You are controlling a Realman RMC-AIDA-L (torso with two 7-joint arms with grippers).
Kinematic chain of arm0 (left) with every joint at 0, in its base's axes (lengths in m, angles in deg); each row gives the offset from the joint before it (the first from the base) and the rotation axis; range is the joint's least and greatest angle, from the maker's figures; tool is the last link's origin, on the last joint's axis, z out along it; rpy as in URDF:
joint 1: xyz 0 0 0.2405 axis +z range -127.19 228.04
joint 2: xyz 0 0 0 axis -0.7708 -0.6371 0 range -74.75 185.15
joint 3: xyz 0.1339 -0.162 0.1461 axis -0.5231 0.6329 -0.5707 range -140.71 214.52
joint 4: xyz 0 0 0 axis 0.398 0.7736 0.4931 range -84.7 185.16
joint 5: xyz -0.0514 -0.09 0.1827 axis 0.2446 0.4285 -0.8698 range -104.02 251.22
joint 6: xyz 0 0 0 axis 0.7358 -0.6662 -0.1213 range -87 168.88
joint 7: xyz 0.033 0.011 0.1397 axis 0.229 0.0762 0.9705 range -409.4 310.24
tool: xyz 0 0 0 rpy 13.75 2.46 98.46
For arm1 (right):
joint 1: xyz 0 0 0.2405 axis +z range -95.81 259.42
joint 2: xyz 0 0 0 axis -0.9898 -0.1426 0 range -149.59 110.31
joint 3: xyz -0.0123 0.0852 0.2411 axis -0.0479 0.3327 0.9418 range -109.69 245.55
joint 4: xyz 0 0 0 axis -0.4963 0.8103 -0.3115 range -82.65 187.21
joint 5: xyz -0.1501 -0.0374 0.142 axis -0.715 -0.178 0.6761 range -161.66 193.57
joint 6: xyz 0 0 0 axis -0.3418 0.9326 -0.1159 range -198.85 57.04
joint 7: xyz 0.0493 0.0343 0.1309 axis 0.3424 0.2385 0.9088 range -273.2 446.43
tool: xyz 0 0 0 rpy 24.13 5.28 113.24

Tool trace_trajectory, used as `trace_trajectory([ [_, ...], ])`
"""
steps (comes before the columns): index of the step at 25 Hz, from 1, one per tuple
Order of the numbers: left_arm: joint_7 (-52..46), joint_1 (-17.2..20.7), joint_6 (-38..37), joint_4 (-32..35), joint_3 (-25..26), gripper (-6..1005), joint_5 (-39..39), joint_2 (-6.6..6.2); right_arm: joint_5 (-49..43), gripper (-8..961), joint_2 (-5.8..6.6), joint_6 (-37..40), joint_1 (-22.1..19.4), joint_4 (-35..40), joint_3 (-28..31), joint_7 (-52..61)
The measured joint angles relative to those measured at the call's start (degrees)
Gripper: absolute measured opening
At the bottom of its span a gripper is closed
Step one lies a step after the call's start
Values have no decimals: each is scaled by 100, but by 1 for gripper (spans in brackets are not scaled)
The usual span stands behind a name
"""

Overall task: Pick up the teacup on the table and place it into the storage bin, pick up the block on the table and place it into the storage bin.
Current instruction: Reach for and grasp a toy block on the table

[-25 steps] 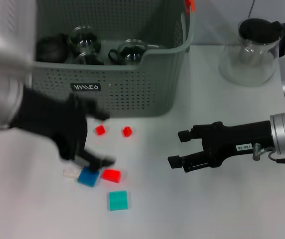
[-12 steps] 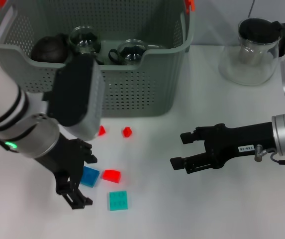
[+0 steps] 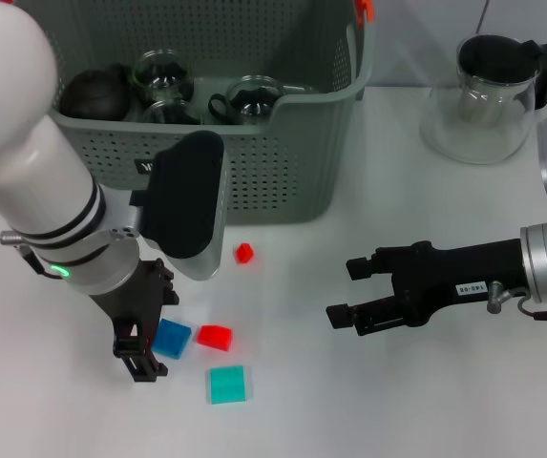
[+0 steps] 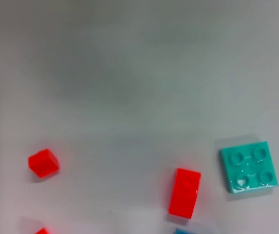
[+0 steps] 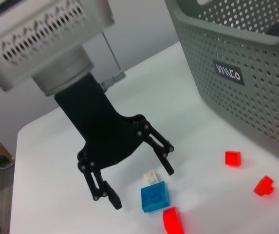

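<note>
You're hovering the open left gripper (image 3: 142, 351) beside the blue block (image 3: 171, 338); closing risks grabbing the tiny white block (image 5: 150, 176) instead

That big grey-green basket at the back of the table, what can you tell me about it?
The storage bin is a large grey-green basket that looks like plastic, its walls perforated with rows of small holes. It stands upright on the white table, at the back. A cut-out handle dips in its front rim, an orange clip sits at a top corner, and a small black label with white lettering is on the front wall. Inside are glass teacups and a dark round object. The left arm partly hides its front.
</note>
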Motion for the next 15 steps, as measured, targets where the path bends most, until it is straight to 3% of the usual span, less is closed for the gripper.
trace_trajectory([
  [3,0,-124,112,-275,-1,941,-30,-6,0,946,0,-6,-4,-28,0,-4],
  [8,19,-208,266,-547,-5,841,-38,-10,1,946,0,-19,-7,-55,0,-26],
  [15,38,-246,387,-684,-7,843,-28,0,0,947,0,-23,-11,-63,0,-45],
])
